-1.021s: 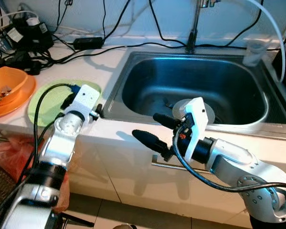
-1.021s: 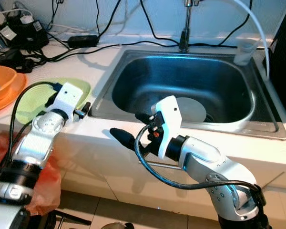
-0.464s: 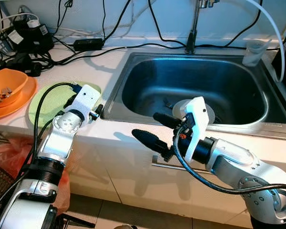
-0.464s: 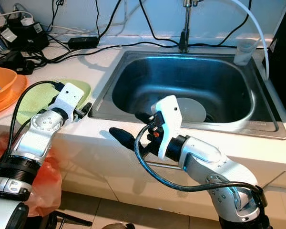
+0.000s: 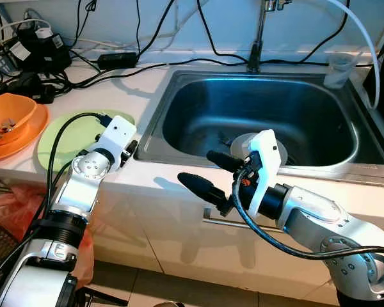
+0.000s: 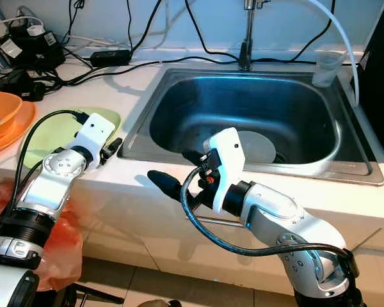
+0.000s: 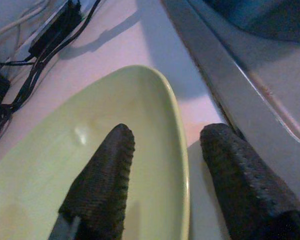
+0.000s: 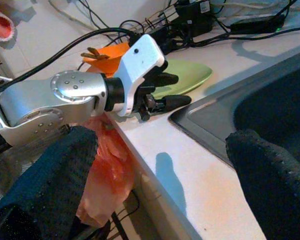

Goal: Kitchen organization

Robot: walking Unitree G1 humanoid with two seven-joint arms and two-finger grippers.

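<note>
Left gripper (image 7: 162,175), fingers apart, straddles near rim of green plate (image 7: 90,150) on counter beside sink (image 5: 155,125); one finger over plate, other outside, not yet clamped. Risk: shallow bite on thin edge, plate tips or slides twd sink. Right gripper (image 5: 208,173) open w/ nothing held, hovering at counter's front edge.
</note>
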